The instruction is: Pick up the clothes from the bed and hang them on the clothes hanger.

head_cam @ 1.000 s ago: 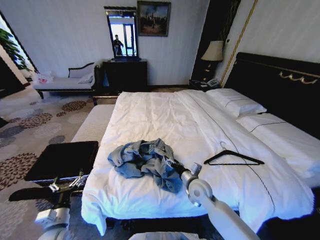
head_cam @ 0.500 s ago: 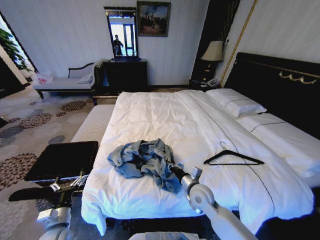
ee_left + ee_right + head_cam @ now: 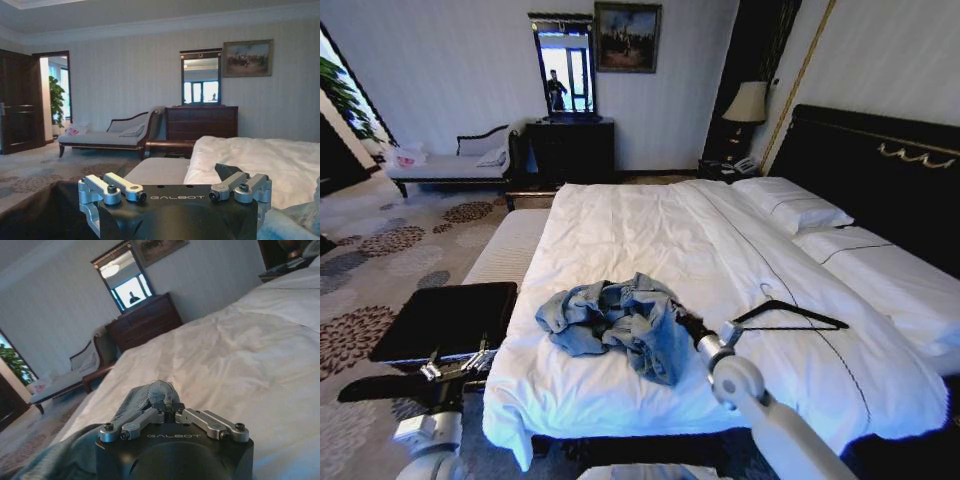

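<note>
The clothes, a crumpled light blue denim jacket (image 3: 612, 322), lie on the near part of the bed (image 3: 650, 240), which has white sheets. My right gripper (image 3: 682, 325) reaches in at the jacket's right edge. In the right wrist view the right gripper (image 3: 169, 409) is shut on a raised fold of the jacket (image 3: 147, 394). The black clothes hanger (image 3: 786, 316) lies flat on the sheet just right of that arm. My left gripper (image 3: 455, 368) hangs low beside the bed's left side, apart from the jacket; in its own view the left gripper (image 3: 176, 186) is open and holds nothing.
A dark padded bench (image 3: 445, 320) stands left of the bed, under my left arm. White pillows (image 3: 790, 205) and a black headboard (image 3: 880, 160) are at the far right. A dresser (image 3: 570, 150) with mirror and a chaise (image 3: 450, 165) stand along the back wall. Patterned carpet lies left.
My right arm has shifted a little to the right, and the jacket's right side has bunched up and lifted with it. The left arm has stayed put.
</note>
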Controlling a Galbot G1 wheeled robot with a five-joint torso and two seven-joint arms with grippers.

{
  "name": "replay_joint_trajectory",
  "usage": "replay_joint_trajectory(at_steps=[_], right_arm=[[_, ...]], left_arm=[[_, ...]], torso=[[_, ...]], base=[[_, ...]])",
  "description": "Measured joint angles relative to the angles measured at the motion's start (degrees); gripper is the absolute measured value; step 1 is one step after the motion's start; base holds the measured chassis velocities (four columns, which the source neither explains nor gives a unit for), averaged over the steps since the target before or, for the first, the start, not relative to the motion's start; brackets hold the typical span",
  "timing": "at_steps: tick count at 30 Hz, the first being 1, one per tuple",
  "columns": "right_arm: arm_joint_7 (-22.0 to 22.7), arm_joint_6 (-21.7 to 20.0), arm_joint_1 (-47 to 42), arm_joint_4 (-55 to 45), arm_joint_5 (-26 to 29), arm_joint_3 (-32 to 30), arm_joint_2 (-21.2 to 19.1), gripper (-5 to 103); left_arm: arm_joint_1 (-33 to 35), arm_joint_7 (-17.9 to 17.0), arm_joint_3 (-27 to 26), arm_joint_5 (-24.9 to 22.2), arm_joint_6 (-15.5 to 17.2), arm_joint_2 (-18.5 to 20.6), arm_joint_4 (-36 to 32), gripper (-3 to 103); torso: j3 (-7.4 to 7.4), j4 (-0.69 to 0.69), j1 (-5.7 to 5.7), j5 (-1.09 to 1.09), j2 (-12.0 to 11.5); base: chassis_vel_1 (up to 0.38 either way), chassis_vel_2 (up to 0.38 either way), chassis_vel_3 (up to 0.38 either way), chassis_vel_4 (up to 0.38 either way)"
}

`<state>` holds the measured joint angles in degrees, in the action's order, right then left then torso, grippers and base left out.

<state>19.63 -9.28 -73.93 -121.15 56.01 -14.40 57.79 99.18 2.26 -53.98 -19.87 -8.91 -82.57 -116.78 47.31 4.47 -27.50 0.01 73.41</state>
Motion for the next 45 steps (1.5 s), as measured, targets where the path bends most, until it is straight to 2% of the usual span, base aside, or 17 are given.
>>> replay_joint_trajectory(at_steps=[6,11,13,17,20,22,27,37,39,41,45], right_arm=[[-2.31,0.99,-3.55,-3.02,-2.67,-0.55,0.11,4],[-3.39,1.87,-5.48,-3.92,-4.79,-0.57,0.68,4],[-3.74,3.09,-6.10,-3.85,-6.67,-0.71,1.08,4],[-4.11,3.89,-6.56,-3.30,-8.06,-1.01,1.28,4],[-4.11,3.94,-6.69,-3.13,-8.09,-1.07,1.38,4],[-4.11,3.96,-6.76,-2.88,-8.19,-1.09,1.53,4],[-4.05,3.97,-6.77,-2.66,-8.20,-1.07,1.74,4],[-3.89,3.97,-6.84,-2.30,-8.66,-0.74,2.15,4],[-3.89,3.97,-6.84,-2.30,-8.66,-0.74,2.15,4],[-3.85,3.97,-7.16,-2.26,-8.70,-0.96,1.83,4],[-3.82,3.99,-7.21,-2.11,-8.72,-1.19,1.72,4]], left_arm=[[-2.87,0.52,2.07,-0.22,0.68,0.94,1.06,100],[-4.20,2.75,5.34,-0.42,1.04,3.00,2.78,100],[-4.36,4.71,8.23,-0.44,1.31,5.13,3.90,100],[-4.21,6.19,11.91,-0.51,1.76,7.24,4.66,100],[-3.80,6.84,14.37,-0.06,1.83,8.07,5.08,100],[-3.55,7.08,17.12,2.01,1.69,8.73,6.27,100],[-4.74,7.08,19.33,4.03,1.35,9.59,8.88,100],[-13.41,5.12,21.02,-4.56,8.47,15.15,10.17,100],[-13.41,5.12,21.02,-4.56,8.47,15.15,10.17,100],[-16.45,5.52,22.24,-6.91,9.60,16.61,14.15,100],[-17.77,7.08,23.61,-8.48,9.74,16.02,15.43,100]], torso=[[0.00,0.01,0.00,-0.01,0.00],[0.00,0.01,0.00,-0.01,0.00],[0.00,0.00,0.00,-0.01,0.00],[0.00,0.01,0.00,-0.01,0.00],[0.00,0.01,0.00,-0.01,0.00],[0.00,0.00,0.00,-0.01,0.00],[0.00,-0.01,0.00,-0.02,0.00],[0.00,0.01,0.00,-0.01,0.00],[0.00,0.01,0.00,-0.01,0.00],[0.00,0.00,0.00,-0.02,0.00],[0.00,0.00,0.00,-0.01,0.00]], base=[[0.000,0.000,0.000,0.000],[0.000,0.000,0.000,0.000],[0.000,0.000,0.000,0.000],[0.000,0.000,0.000,0.000],[0.000,0.000,0.000,0.000],[0.000,0.000,0.000,0.000],[0.000,0.000,0.000,0.000],[0.000,0.000,0.000,0.000],[0.000,0.000,0.000,0.000],[0.000,0.000,0.000,0.000],[0.000,0.000,0.000,0.000]])
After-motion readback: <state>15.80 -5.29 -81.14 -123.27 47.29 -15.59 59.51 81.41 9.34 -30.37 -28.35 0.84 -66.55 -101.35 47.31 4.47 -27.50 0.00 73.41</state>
